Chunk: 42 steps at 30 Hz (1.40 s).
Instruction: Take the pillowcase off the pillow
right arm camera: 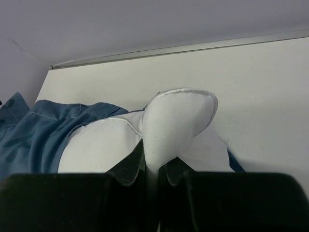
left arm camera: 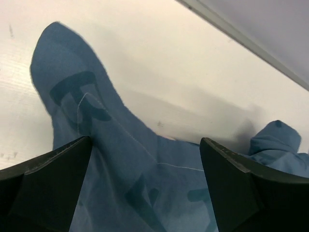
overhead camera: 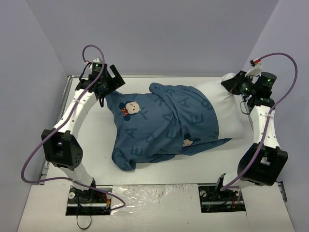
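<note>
The right wrist view showed the right gripper (right arm camera: 154,166) clamped shut on a corner of the white pillow (right arm camera: 178,121). The left wrist view showed the left gripper (left arm camera: 145,142) spread wide, holding nothing, above the pillowcase (left arm camera: 120,183). From above, the pillowcase covered the pillow's left part, mid-table (overhead camera: 193,169), and both arms reached toward the far corners.

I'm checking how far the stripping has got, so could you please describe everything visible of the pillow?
The pillow is plump, plain white and soft-looking, and it lies on the table. Only its right end shows; the blue pillowcase covers the rest. The right gripper is shut on its far right corner, which stands up in a rounded peak with a stitched edge.
</note>
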### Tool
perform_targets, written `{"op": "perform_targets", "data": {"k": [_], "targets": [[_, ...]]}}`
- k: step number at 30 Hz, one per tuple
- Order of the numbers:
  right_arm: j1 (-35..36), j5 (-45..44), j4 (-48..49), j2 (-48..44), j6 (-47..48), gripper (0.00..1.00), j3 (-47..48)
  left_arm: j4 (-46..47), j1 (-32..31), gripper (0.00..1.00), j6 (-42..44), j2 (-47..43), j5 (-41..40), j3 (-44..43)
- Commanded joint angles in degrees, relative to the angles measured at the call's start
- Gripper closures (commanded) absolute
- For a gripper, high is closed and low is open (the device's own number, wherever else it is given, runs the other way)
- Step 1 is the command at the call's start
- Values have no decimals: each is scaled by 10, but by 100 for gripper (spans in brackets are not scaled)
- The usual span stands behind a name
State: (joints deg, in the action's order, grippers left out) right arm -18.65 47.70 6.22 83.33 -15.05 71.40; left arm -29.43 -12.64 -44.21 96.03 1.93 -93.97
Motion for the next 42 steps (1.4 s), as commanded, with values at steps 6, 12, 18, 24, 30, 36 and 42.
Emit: {"op": "perform_targets", "data": {"k": [6,12,18,24,30,36,42], "targets": [[6,26,25,-26,4,100,5,-106,-3,1,5,-14,-97,-22],[6,25,25,-19,-2,100,12,-77,0,60,1,-2,-97,1],[6,24,25,-26,-2,100,12,-55,0,91,6,21,-50,-2],[0,15,25,-24,-9,100,23,-62,34,98,30,-4,-54,8],[-27,-26,27,-24,-20,100,41,-57,156,98,18,-87,-83,39],[-49,-70,29,-13,-31,100,57,-92,291,98,37,-118,-121,-5],[-53,-124,28,-12,-24,100,48,-95,304,98,46,-110,-139,-7]]}}
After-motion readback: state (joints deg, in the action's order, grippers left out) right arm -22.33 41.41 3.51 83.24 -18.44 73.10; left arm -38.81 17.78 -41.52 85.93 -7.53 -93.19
